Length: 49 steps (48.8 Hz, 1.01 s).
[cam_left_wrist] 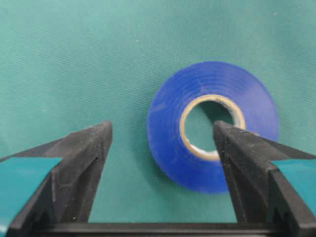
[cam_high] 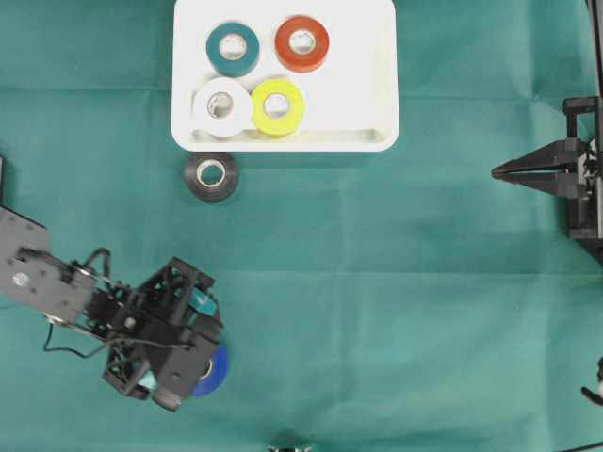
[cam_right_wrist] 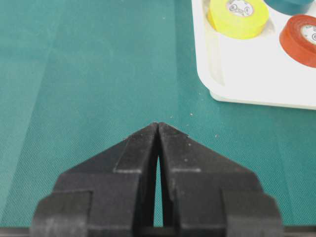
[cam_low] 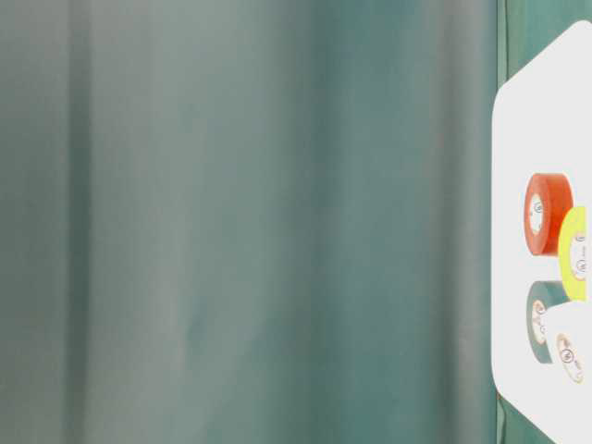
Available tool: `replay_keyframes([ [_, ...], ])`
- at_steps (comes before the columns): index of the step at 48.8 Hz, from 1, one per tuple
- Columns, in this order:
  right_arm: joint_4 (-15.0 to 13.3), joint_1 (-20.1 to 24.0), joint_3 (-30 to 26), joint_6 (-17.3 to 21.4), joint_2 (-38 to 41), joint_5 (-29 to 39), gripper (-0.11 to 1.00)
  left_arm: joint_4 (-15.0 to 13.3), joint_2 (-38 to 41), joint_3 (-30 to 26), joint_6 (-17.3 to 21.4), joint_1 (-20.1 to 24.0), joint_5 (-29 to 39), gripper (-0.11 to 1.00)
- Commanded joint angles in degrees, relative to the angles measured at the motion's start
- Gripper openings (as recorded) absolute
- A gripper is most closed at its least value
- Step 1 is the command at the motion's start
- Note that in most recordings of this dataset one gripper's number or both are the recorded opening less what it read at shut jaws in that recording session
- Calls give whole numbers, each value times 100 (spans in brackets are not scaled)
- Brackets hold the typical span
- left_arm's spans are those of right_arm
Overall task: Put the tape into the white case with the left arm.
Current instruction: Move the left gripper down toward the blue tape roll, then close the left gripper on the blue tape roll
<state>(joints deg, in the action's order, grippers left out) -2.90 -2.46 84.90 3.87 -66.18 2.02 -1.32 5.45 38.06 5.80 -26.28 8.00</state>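
Here, a blue tape roll [cam_high: 213, 369] lies flat on the green cloth [cam_high: 377, 282] covering the counter, near the lower left of the overhead view and well apart from the white case [cam_high: 377, 94]. In the left wrist view the roll [cam_left_wrist: 212, 123] shows its pale cardboard core facing up. The left gripper [cam_left_wrist: 163, 136] hangs over it with its fingers spread wide: the right-hand finger [cam_left_wrist: 247, 163] overlaps the roll's core and near rim in that view, while the other finger [cam_left_wrist: 84, 158] stands clear of the roll over bare cloth. Whether either finger touches the roll cannot be told. Teal bands show on both fingers.

The white case sits at the top of the overhead view and holds four rolls lying flat: a teal roll [cam_high: 233, 48], a red roll [cam_high: 301, 43], a white roll [cam_high: 221, 105] and a yellow roll [cam_high: 278, 106], the last two touching. A black roll [cam_high: 211, 175] lies on the cloth just beside the case's near edge, outside it.

The right gripper [cam_right_wrist: 158, 126] is at the right edge of the overhead view, its fingers pressed together and holding nothing, well apart from all the rolls.
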Motion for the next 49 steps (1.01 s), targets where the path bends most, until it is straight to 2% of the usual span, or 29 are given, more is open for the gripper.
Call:
replay_keyframes([
  [1, -9, 0, -70, 9, 35, -53, -10, 0, 79, -246, 9, -9, -35, 80],
  [40, 0, 0, -62, 9, 35, -53, -10, 0, 334, -158, 18, 79, 9, 78],
  [44, -9, -9, -62, 9, 35, -53, -10, 0, 316, -149, -9, 79, 9, 69],
  [49, 0, -9, -62, 9, 35, -53, -10, 0, 272, -185, -18, 79, 9, 39],
])
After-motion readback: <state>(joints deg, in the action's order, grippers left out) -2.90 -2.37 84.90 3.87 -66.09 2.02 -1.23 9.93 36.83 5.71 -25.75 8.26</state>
